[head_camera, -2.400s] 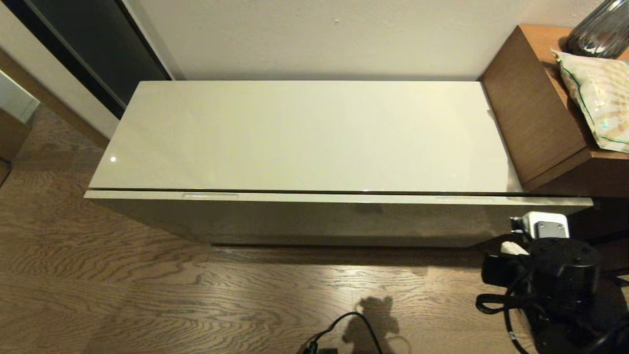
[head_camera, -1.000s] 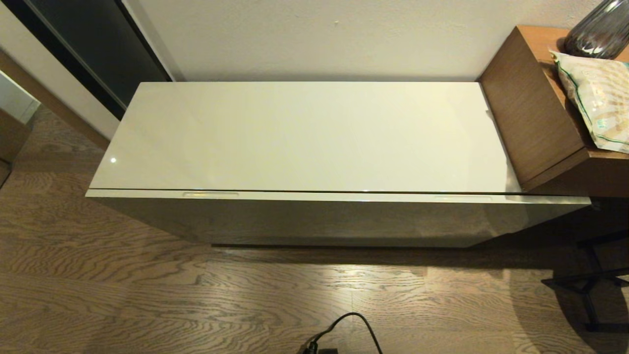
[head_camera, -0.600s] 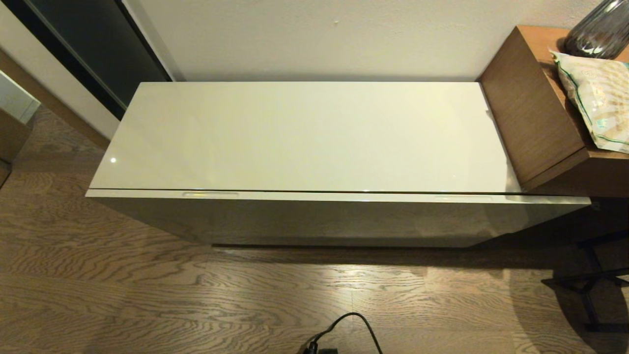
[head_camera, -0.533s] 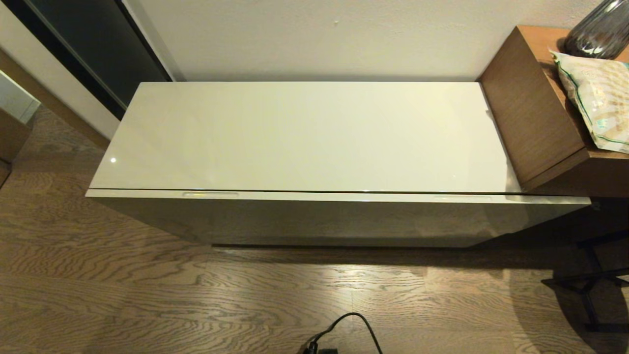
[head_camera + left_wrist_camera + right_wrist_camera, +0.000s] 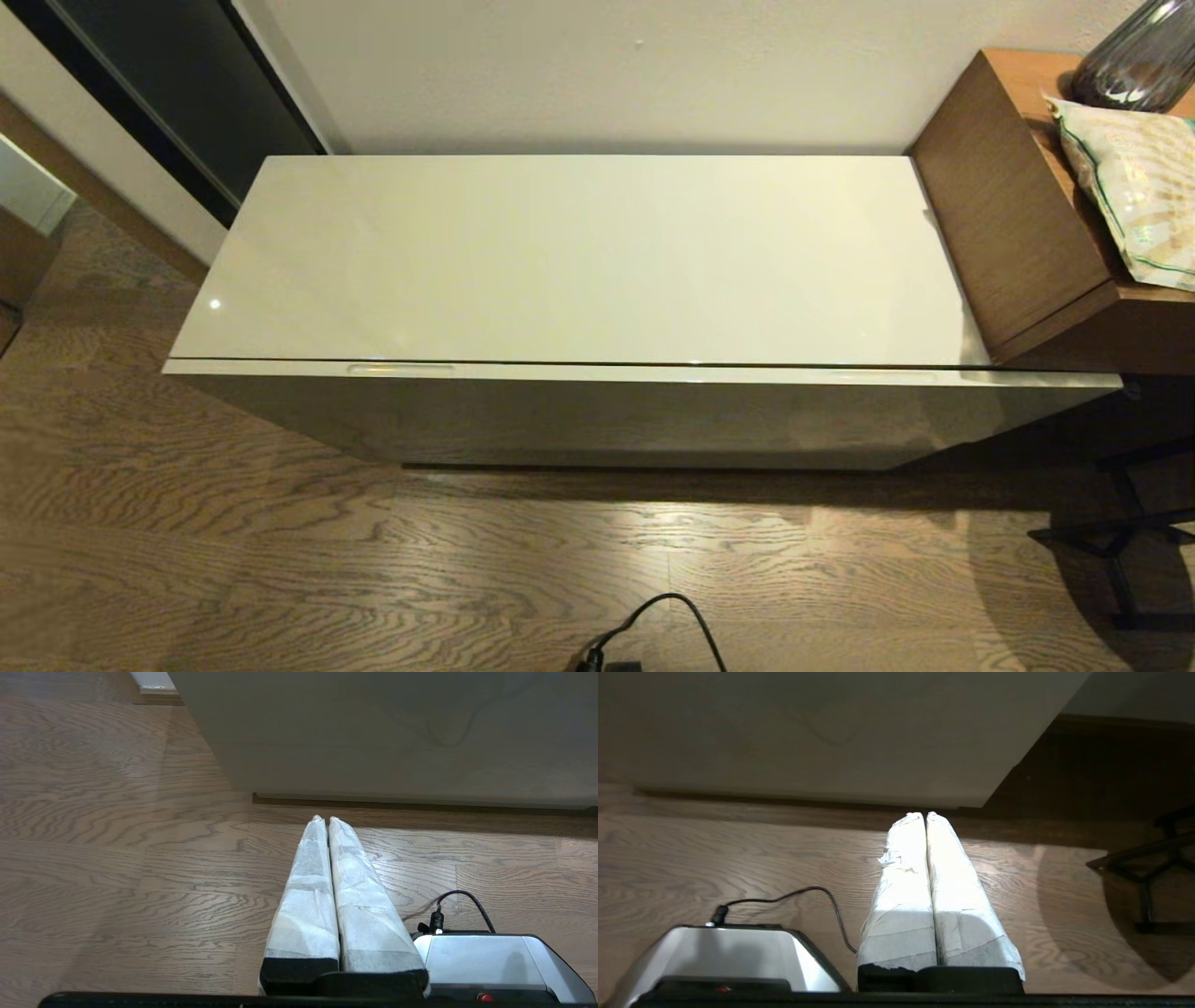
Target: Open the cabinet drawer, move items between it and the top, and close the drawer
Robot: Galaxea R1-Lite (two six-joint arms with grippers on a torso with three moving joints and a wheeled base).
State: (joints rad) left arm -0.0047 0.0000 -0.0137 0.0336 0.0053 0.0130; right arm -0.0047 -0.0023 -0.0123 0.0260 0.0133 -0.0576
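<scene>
The wide cream-beige cabinet drawer (image 5: 644, 415) sits pushed in under the glossy cream top (image 5: 579, 257), whose surface is bare. Two slot handles, the left one (image 5: 400, 369) and the right one (image 5: 879, 375), run along the drawer's upper edge. The white packet and the wrapped slippers are out of view. Neither arm shows in the head view. My left gripper (image 5: 323, 819) is shut and empty, low over the floor in front of the drawer front (image 5: 397, 732). My right gripper (image 5: 924, 815) is also shut and empty, low near the drawer's right end (image 5: 831, 732).
Taller brown wooden furniture (image 5: 1027, 224) adjoins the cabinet on the right, carrying a green-striped beige bag (image 5: 1130, 177) and a dark vase (image 5: 1134, 61). A black cable (image 5: 653, 621) lies on the wood floor. A dark metal stand (image 5: 1120, 541) is at the lower right.
The right arm, seen 2.4 s ago at the lower right by the drawer's right end, has dropped out of the head view. Nothing in the head view has shifted in the last second.
</scene>
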